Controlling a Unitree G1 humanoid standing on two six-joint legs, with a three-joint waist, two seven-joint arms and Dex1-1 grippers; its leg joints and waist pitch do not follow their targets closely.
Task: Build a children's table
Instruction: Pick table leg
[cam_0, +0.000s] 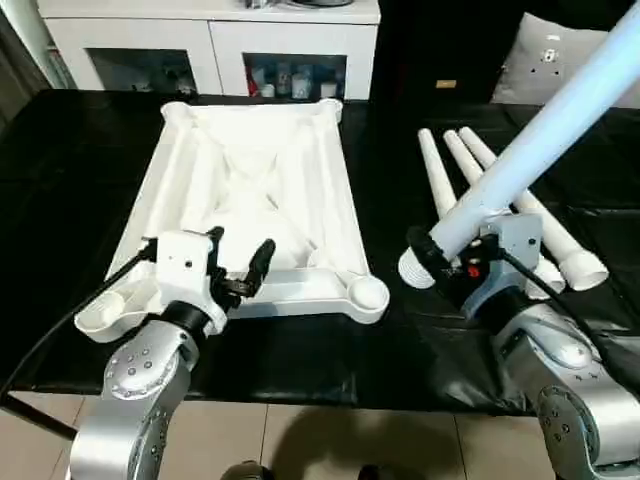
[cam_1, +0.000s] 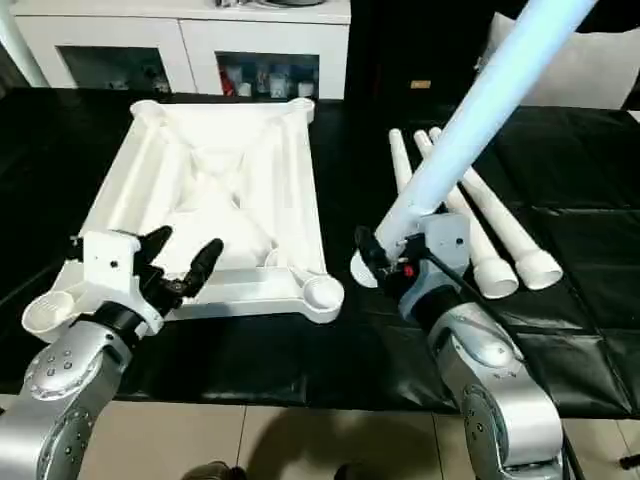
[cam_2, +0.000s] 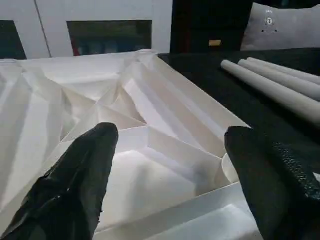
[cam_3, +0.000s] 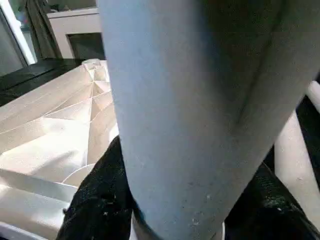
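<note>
**A:** quick count? I get one tabletop (cam_0: 250, 170) lying ribbed side up on the black worktop (cam_0: 300, 360), and four legs total.

**B:** yep, four. Three legs (cam_0: 500, 200) lie side by side on the worktop to the right of the tabletop, well apart from it. The fourth leg (cam_0: 540, 140) is clamped in the right tool (cam_0: 440, 262), tilted up and away to the right, its capped end hanging low just off the tabletop's near right corner.

**A:** anything in the corner sockets?

**B:** the near right socket (cam_0: 368, 292) is bare, same for the near left one (cam_0: 100, 315). Far ones are bare too.

**A:** left tool?

**B:** left tool (cam_0: 240, 262) has its fingers spread wide, holding nothing, over the tabletop's near rim.

**A:** room to move?

**B:** there's a strip of bare worktop between the tabletop's near rim and the worktop edge, plus a gap between tabletop and the lying legs.
</note>
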